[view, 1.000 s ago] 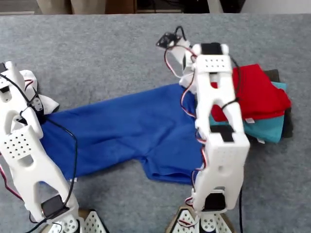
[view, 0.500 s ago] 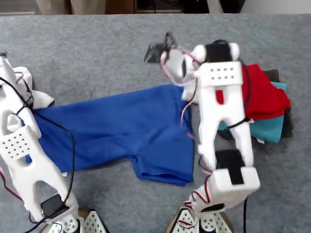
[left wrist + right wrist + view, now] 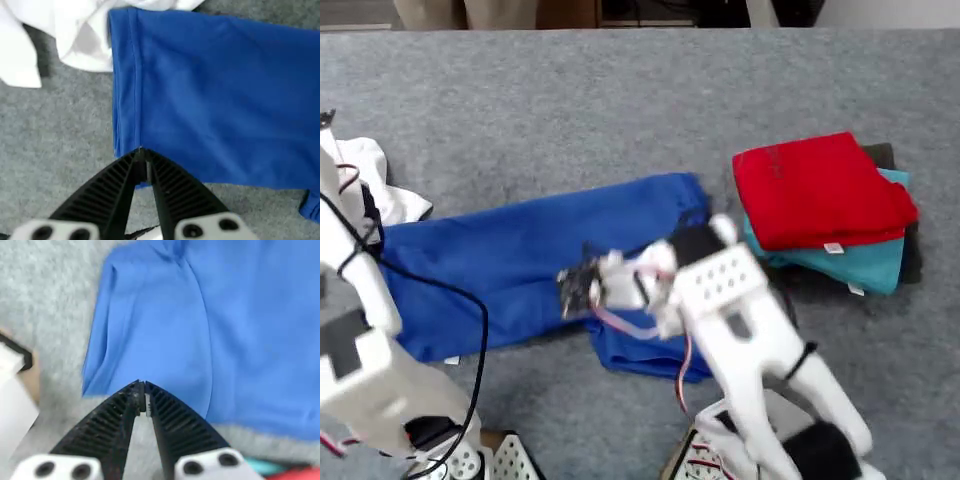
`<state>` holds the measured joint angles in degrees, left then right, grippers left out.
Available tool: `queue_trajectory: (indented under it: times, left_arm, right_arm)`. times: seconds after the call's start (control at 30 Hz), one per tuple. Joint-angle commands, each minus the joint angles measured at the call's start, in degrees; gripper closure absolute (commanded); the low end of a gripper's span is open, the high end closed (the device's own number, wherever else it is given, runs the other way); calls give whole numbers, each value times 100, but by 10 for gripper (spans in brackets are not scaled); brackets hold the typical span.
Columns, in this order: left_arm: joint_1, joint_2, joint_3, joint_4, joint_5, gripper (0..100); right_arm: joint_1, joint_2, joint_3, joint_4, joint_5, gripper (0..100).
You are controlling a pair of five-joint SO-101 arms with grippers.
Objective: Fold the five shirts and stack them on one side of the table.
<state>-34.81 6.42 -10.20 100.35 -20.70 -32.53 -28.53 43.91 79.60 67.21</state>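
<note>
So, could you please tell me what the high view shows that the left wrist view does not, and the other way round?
The high view, not the left wrist view: the folded stack on the table's right side, with the red shirt on the teal shirt over a dark shirt, and the right arm above the sleeve.
The left wrist view, not the high view: the left gripper, shut, its tips at the hemmed edge of the blue shirt.
Both: the blue shirt, the crumpled white shirt beside it and the grey table.
</note>
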Motion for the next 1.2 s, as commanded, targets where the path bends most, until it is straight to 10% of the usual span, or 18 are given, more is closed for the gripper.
queue_trajectory:
  times: [0.0, 0.5, 1.17]
  left_arm:
    - [-53, -857, 378, 26, -44, 981]
    - [-53, -1015, 1046, -378, -62, 980]
    - [-79, -1015, 1002, -334, -62, 980]
  right_arm:
    - [-505, -312, 866, -853, -105, 878]
    - [-1982, 374, 1578, -1099, -1723, 800]
    - [-1481, 699, 2114, -2259, -1741, 935]
